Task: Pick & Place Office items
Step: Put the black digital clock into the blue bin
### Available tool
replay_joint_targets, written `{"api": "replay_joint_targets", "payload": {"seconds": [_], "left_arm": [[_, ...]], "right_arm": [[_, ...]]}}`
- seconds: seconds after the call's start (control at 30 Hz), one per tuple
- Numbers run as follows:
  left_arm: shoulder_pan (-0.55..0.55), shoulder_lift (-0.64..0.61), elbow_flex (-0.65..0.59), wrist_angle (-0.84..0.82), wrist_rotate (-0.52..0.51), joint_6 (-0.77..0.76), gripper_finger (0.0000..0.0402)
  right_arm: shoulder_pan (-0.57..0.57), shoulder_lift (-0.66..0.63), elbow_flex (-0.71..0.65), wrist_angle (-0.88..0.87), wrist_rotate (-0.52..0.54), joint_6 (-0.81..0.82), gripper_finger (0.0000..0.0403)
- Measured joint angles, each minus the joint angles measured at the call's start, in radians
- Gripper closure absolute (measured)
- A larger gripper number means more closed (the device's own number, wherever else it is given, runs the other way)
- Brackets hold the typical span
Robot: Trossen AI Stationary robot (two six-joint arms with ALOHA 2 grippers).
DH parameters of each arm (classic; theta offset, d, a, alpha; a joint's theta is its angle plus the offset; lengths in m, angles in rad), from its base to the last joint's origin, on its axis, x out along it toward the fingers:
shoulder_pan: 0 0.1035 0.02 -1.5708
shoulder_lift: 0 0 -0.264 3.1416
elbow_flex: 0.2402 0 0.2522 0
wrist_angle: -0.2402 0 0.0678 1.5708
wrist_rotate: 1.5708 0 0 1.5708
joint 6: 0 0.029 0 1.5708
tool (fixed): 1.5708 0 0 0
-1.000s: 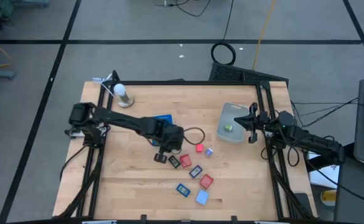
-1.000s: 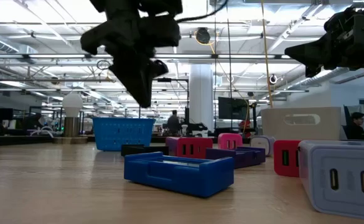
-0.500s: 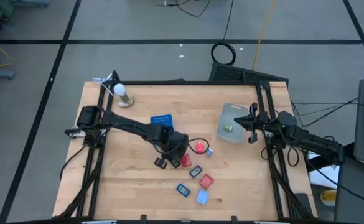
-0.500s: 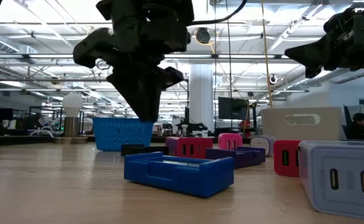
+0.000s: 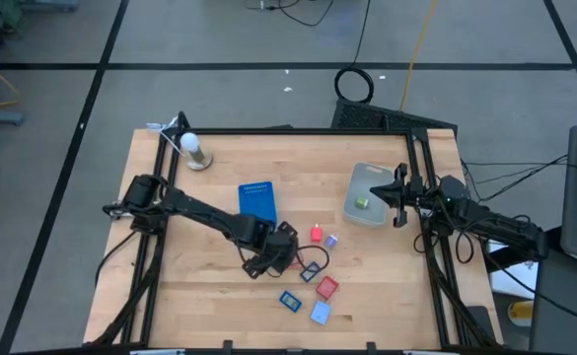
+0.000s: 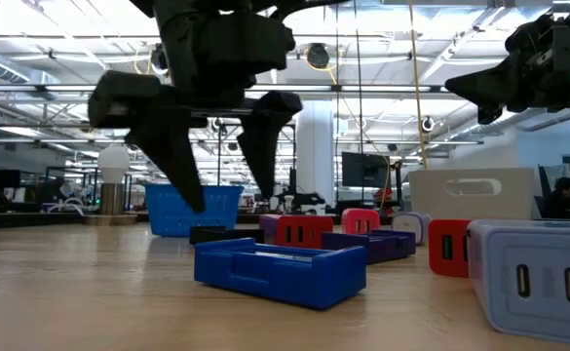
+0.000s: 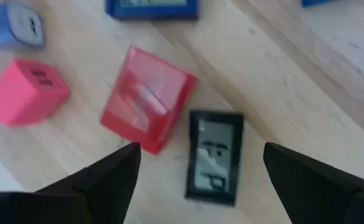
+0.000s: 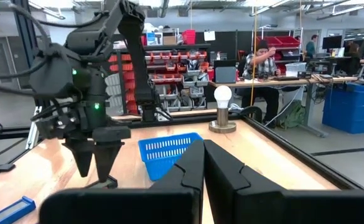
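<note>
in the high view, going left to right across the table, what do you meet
white bulb on its stand → blue tray → left gripper, jaws open above the small pieces → pink piece → grey bin with a green piece inside → right gripper, jaws shut, waiting at the bin's right edge

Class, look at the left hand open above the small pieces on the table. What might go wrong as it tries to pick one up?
1. The left hand hangs open over the dark grey piece, which lies right beside the red piece; a finger may knock the red one aside.
2. The dark grey piece lies flat and low, so the fingers might slip over it.
</note>
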Motion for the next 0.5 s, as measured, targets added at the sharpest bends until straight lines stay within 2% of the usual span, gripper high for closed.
{"api": "replay_joint_targets", "payload": {"seconds": [0.13,0.5], "left_arm": [[0.009,-0.002,0.0,-0.028,-0.011,-0.056,0.0069],[0.039,0.074,-0.003,-0.024,0.106,-0.067,0.0127]], "right_arm": [[0.0,0.005,0.0,0.002,0.001,-0.002,0.0402],[0.0,0.014,0.0,0.007,0.003,-0.003,0.0402]]}}
